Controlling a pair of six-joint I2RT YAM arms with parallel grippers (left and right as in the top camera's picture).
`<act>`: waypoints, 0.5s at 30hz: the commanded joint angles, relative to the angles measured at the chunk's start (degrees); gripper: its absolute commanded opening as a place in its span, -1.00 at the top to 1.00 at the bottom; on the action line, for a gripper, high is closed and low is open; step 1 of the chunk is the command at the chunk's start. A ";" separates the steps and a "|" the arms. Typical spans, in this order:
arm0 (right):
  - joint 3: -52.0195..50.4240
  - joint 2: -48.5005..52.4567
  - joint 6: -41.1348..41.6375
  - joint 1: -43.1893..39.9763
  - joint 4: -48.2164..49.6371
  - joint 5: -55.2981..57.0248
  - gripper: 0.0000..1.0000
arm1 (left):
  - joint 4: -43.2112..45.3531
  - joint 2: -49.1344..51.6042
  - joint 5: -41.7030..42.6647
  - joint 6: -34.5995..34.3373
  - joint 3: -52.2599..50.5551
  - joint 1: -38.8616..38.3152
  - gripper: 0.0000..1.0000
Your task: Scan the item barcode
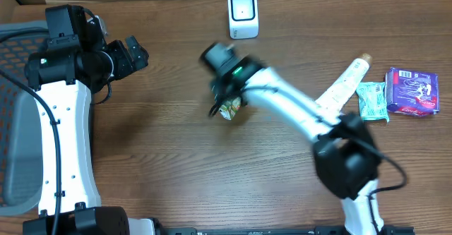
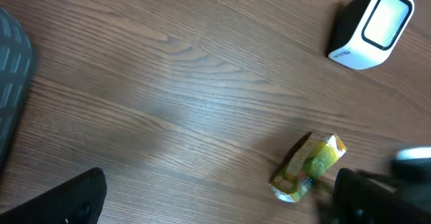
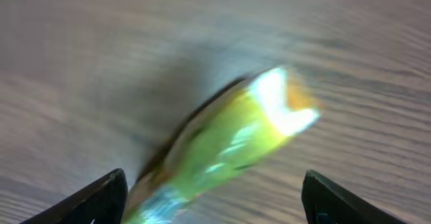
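One each — scanner (image 1: 243, 13), tube (image 1: 344, 85), yellow pouch (image 1: 231, 109), green packet (image 1: 372, 101), purple packet (image 1: 412, 91).

No text can be read. The white barcode scanner (image 2: 370, 27) carries a small dark mark low on its side, too tiny to make out. Print on the yellow pouch (image 2: 308, 168) near the scanner is blurred.

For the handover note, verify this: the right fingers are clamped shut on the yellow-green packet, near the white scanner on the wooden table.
Not clamped shut. The right wrist view shows the right fingers spread wide, with the yellow-green packet lying in the gap between them. The rest holds: it is near the white scanner on the wooden table.
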 commanded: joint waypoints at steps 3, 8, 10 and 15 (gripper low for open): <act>1.53 -5.53 7.10 -11.74 -0.61 -25.55 -0.68 | 0.20 0.46 0.59 -0.52 0.46 -0.31 -0.99; -3.23 -5.27 7.06 -18.67 0.70 -38.42 -0.68 | 0.17 0.46 0.59 -0.52 0.46 -0.31 -0.99; -5.77 -5.20 7.02 -19.69 1.25 -38.60 -0.68 | 0.17 0.46 0.59 -0.52 0.46 -0.31 -0.99; -11.93 -5.20 7.13 -20.46 5.38 -38.75 -0.69 | 0.17 0.46 0.59 -0.52 0.46 -0.31 -0.99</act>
